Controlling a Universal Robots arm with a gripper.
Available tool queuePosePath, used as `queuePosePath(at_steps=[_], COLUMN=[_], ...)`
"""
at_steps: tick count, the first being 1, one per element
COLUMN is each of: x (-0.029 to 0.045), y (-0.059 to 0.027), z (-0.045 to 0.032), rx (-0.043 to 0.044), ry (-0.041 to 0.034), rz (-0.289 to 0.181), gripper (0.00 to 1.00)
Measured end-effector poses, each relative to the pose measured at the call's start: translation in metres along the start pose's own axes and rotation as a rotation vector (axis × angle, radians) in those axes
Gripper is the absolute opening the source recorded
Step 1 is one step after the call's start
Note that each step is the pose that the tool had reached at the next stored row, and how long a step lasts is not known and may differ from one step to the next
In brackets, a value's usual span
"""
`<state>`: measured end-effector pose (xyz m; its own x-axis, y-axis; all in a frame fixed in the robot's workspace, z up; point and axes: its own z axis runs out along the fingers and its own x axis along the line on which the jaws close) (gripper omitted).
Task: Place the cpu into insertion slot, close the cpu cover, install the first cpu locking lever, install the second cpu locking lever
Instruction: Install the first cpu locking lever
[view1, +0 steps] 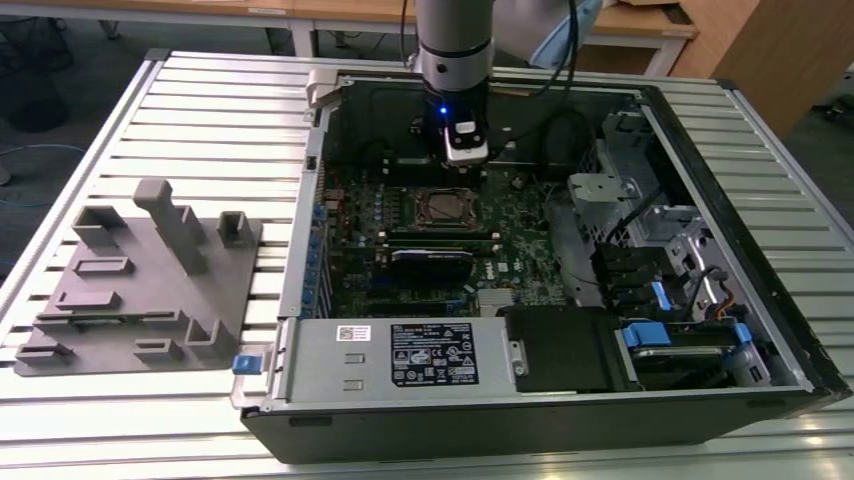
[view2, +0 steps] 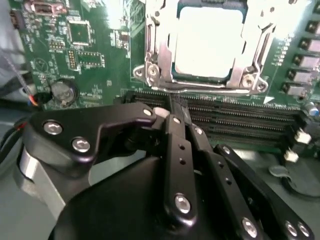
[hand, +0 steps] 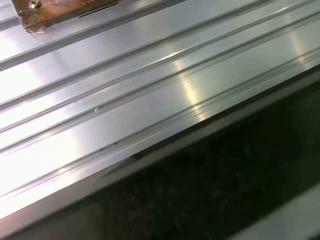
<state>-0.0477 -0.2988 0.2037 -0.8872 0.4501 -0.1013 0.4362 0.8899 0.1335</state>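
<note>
Judging from where things sit now, I take the first step as done: the small flat square cpu with its dull silver-grey metal top (view2: 209, 42) lies seated inside the square black insertion slot with a silvery metal rim (view2: 159, 75) in the second wrist view, level with that rim as far as I can see. The thin silvery metal square-frame cpu cover (view2: 260, 37) appears to lie down around the chip, its cut-out framing the bright top, so I read the cover as closed, though I cannot be sure it is fully flat. Whether either locking lever is latched I cannot tell; the thin wire pieces along the slot's edges are too hard to separate from the frame.

My black linkage gripper (view2: 172, 112) hangs beside the slot, over the long narrow black memory slots (view2: 240, 112) that run just beside the socket's edge. Its fingers look drawn together at the tips with nothing between them.

From the exterior view, the arm's wrist (view1: 461, 140) stands inside the open black computer case (view1: 694, 395), just beyond the slot (view1: 447, 207), on the far side from the grey power supply box (view1: 400, 355). I would say the levers are what remains.
</note>
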Motion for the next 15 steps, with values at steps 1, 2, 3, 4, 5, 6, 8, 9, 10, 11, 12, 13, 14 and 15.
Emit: queuePosePath(at_steps=[1, 2, 3, 4, 5, 6, 8, 9, 10, 11, 12, 13, 14, 15], x=[-0.0002, -0.0004, -0.0005, -0.0006, -0.0006, -0.0006, -0.0006, -0.0006, -0.0006, -0.0006, -0.0006, -0.0007, -0.0007, -0.0007], y=[0.0003, 0.0005, 0.0007, 0.0008, 0.0008, 0.0008, 0.0008, 0.0008, 0.0008, 0.0008, 0.0008, 0.0007, 0.0007, 0.0007], z=[-0.0023, -0.0042, -0.0054, -0.0058, -0.0058, -0.0058, -0.0059, -0.0059, -0.0059, -0.0059, -0.0059, -0.0060, -0.0060, -0.0060], rx=[0.0001, 0.0003, 0.0003, 0.0003, 0.0001, 0.0000, 0.0001, 0.0003, 0.0002, 0.0002, 0.0023, 0.0091, 0.0155, 0.0220], ry=[0.0000, 0.0001, 0.0001, 0.0001, 0.0000, 0.0000, 0.0000, 0.0001, 0.0001, 0.0001, 0.0005, 0.0030, 0.0045, 0.0066], rz=[0.000, 0.000, 0.000, 0.000, 0.000, 0.000, 0.000, 0.000, 0.000, 0.000, 0.000, -0.002, -0.004, -0.006], gripper=[0.10, 0.10, 0.10, 0.10, 0.10, 0.10, 0.10, 0.10, 0.10, 0.10, 0.10, 0.10, 0.10, 0.10])
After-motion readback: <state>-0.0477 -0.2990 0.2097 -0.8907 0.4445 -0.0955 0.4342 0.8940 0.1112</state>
